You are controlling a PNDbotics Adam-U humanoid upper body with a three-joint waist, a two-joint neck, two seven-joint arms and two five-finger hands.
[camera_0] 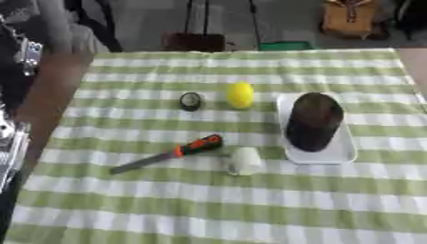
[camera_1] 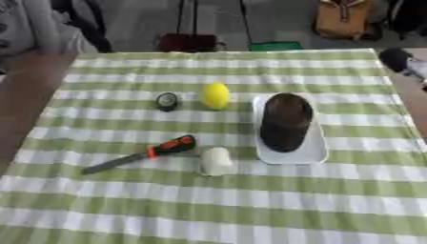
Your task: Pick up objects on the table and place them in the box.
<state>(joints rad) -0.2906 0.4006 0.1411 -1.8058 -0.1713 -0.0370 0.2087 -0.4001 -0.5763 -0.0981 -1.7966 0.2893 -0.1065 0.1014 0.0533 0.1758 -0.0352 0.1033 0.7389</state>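
Hands barely show, so we cannot tell their state; screwdriver (camera_0: 171, 153) and yellow ball (camera_0: 240, 94) lie apart, easing separate pickups.

Paired head views over table (camera_0: 250, 200)

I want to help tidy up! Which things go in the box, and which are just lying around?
For the job: yellow ball, round black thing, screwdriver, white cup, dark cylinder in the white box.
Just about: tablecloth, brown bag on the floor.

Soft, even light, faint shadows, overall blur, darker far background.
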